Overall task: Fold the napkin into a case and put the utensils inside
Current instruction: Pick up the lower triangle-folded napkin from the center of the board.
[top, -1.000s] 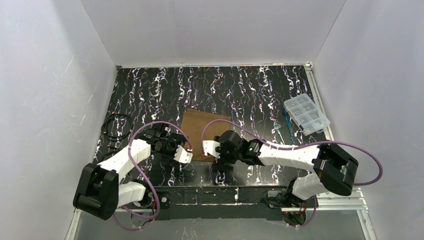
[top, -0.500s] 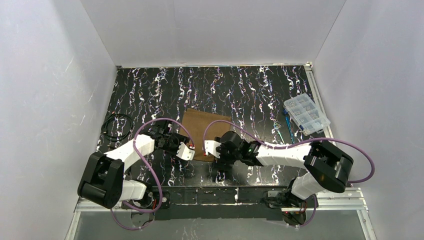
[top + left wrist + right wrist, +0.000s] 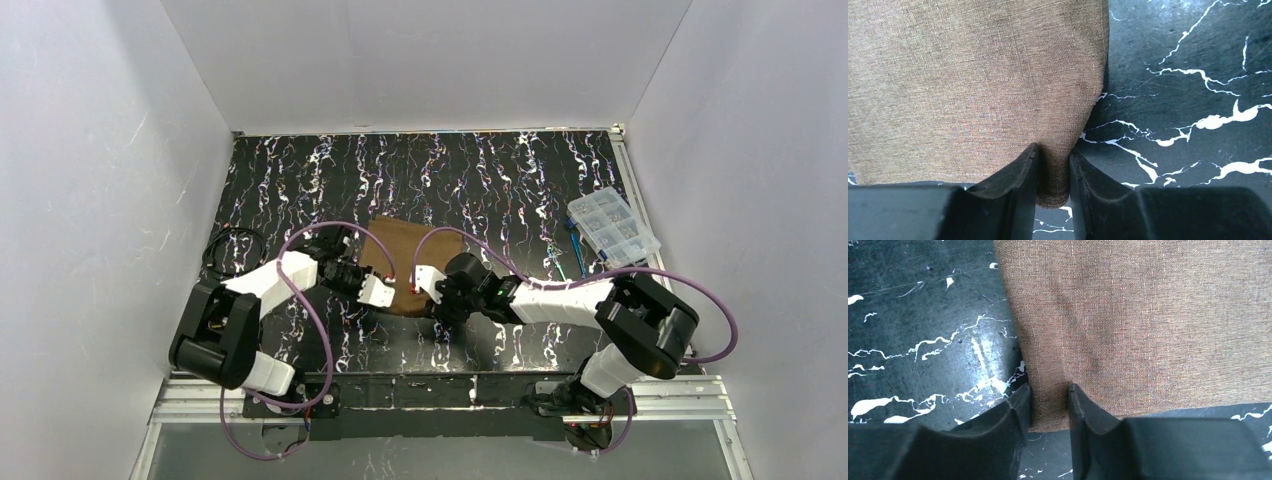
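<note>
Napkin point(image 3: 400, 255) brown, plain weave, left claw point(image 3: 1053, 154) clamped on near corner, right claw point(image 3: 1049, 390) likewise

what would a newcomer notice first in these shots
The brown napkin lies spread mid-table on the black marbled top. At its near edge the left gripper pinches one corner and the right gripper straddles the other. A clear compartment box sits by the right edge.
</note>
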Robot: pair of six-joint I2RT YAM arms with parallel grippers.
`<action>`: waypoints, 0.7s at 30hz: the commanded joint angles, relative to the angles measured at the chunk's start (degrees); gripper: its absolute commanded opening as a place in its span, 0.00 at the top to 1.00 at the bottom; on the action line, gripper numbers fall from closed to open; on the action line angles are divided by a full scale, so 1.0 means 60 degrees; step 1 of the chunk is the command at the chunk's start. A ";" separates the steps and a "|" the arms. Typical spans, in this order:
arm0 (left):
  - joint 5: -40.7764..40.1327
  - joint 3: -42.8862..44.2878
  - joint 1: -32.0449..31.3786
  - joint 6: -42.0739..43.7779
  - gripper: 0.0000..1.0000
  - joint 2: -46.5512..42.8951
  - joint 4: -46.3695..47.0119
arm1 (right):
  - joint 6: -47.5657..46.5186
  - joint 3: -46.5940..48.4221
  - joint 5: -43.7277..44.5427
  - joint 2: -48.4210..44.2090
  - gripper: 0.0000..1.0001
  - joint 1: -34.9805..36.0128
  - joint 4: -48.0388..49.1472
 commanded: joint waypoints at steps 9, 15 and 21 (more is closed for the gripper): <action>0.0382 0.2448 -0.0024 -0.1823 1.00 0.1636 -0.3493 | 0.1364 0.0247 -0.1088 -0.0025 0.85 -0.0619 -0.0239; 0.0701 0.3176 -0.0013 -0.2156 1.00 0.1967 -0.4680 | 0.1886 0.0845 -0.2452 -0.0081 0.93 -0.1338 -0.1154; 0.1237 0.4843 0.0059 -0.2703 1.00 0.3059 -0.6421 | 0.3365 0.1583 -0.4114 0.0398 0.96 -0.2272 -0.1743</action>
